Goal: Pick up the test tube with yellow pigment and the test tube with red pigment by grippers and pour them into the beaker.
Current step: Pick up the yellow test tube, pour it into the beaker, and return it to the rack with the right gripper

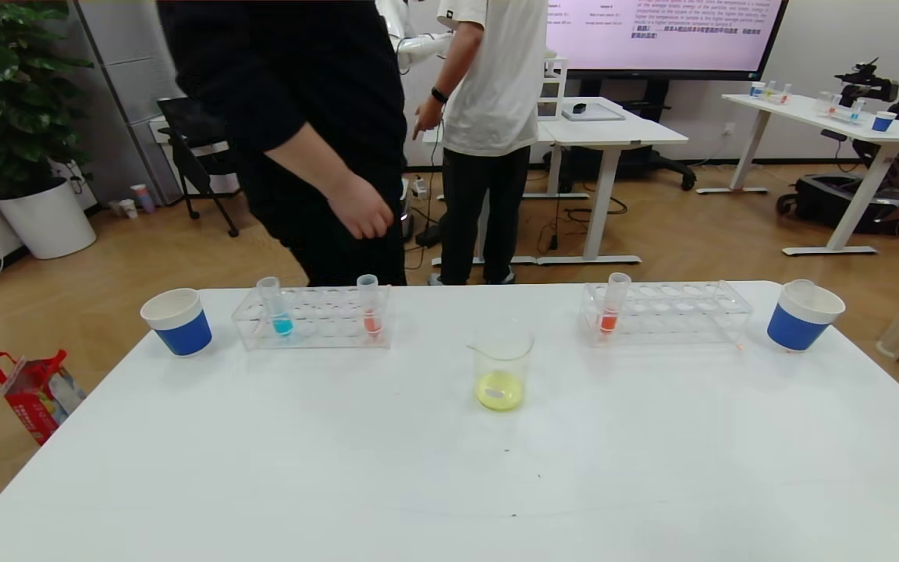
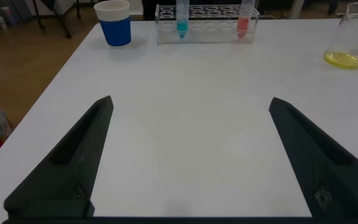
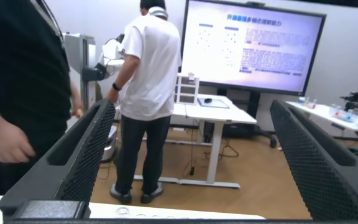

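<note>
The beaker (image 1: 502, 367) stands mid-table with yellow liquid at its bottom; the left wrist view also catches the beaker (image 2: 347, 37). The test tube with red pigment (image 1: 369, 308) stands upright in the left clear rack (image 1: 325, 332), and it is the pinkish tube (image 2: 244, 20) in the left wrist view. The test tube with yellow pigment is out of view. My left gripper (image 2: 191, 101) is open over bare table near the front left, holding nothing. My right gripper (image 3: 192, 102) is open too and faces the room beyond the table. Neither gripper shows in the head view.
A blue-liquid tube (image 1: 278, 308) shares the left rack. An orange-red tube (image 1: 612, 308) stands in the right rack (image 1: 676, 316). Blue-and-white cups sit at far left (image 1: 178, 321) and far right (image 1: 802, 314). Two people (image 1: 317, 133) stand behind the table's far edge.
</note>
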Controlling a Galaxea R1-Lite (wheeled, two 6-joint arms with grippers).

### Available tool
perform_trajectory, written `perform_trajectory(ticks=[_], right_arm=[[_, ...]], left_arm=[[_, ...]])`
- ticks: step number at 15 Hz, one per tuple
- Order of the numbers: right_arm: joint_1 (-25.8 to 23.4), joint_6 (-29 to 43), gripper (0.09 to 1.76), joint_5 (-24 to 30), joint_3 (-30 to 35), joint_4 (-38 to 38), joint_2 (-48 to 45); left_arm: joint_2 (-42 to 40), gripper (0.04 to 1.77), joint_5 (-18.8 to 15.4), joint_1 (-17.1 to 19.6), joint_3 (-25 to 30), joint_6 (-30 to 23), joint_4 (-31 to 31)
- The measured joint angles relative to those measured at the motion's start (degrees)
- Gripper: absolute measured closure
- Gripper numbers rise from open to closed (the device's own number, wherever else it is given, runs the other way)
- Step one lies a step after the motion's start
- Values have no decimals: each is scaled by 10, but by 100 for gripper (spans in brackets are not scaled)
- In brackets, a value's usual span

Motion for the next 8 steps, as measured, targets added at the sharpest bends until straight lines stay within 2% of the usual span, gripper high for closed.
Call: perform_trajectory(ticks=[3, 8], right_arm=[[-18, -18, 11, 3, 46, 45, -114], [-32, -103, 11, 9, 67, 192, -299]], left_arm=[[0, 6, 0, 0, 0, 0, 0], [0, 6, 0, 0, 0, 0, 0]])
